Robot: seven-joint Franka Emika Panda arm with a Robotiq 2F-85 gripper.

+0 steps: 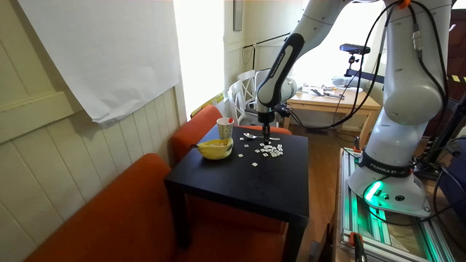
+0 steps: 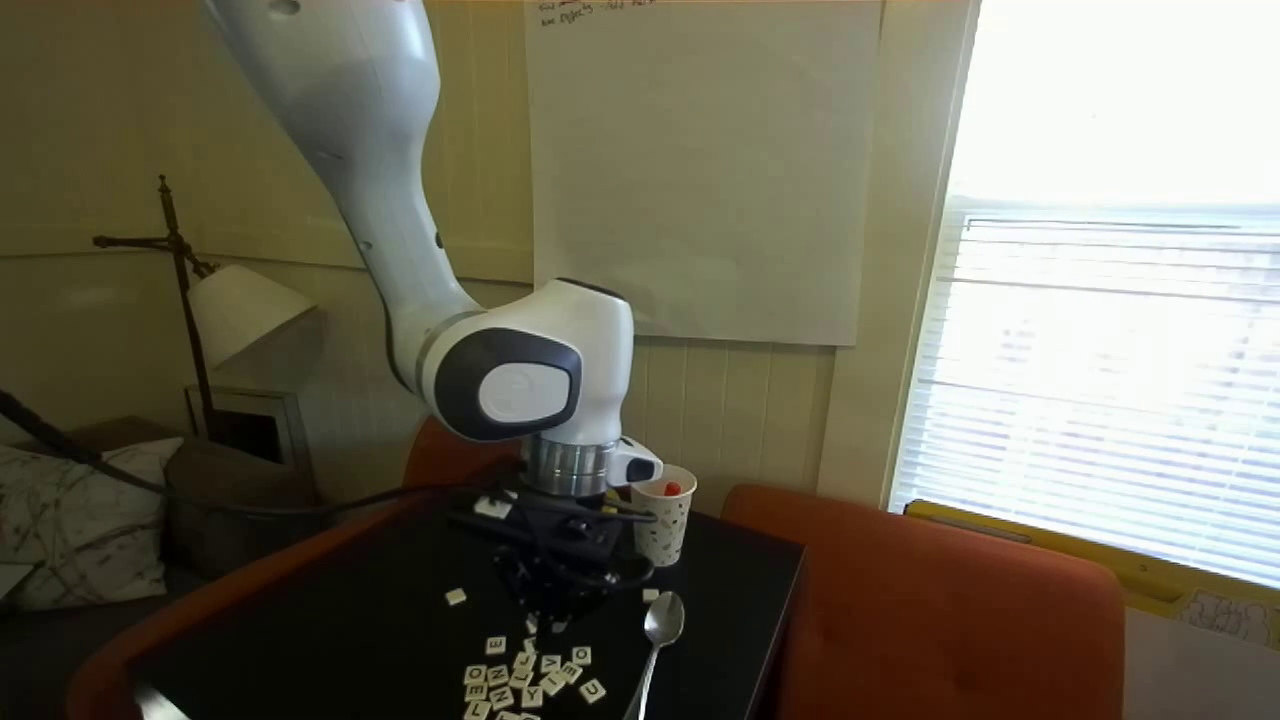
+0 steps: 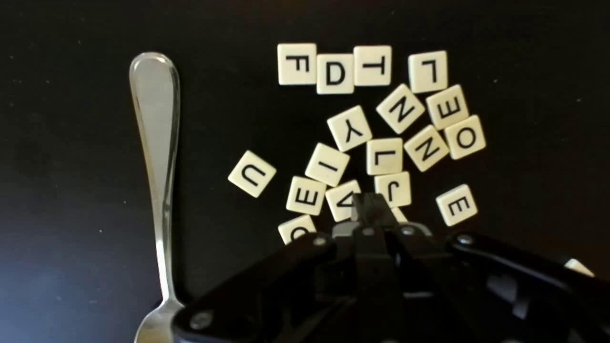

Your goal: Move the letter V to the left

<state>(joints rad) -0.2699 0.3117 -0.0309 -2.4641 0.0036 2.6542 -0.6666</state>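
Observation:
The letter V is a small cream tile point(image 3: 339, 200) in the wrist view, flat on the black table among other letter tiles. An E tile point(image 3: 306, 196) and an I tile point(image 3: 328, 164) lie close against it. The V tile also shows in an exterior view point(image 2: 550, 664). My gripper point(image 3: 374, 209) is shut with nothing seen between its fingertips. In the wrist view its tips overlap the right edge of the V tile; whether they touch it I cannot tell. In an exterior view the gripper point(image 1: 266, 141) points straight down, low over the tiles.
A J tile point(image 3: 393, 189) and an L tile point(image 3: 384, 156) lie beside the fingertips, with several more around. A metal spoon point(image 3: 155, 143) lies at the left in the wrist view. A yellow bowl point(image 1: 215, 151) and a paper cup point(image 1: 225, 128) stand on the black table point(image 1: 233, 185).

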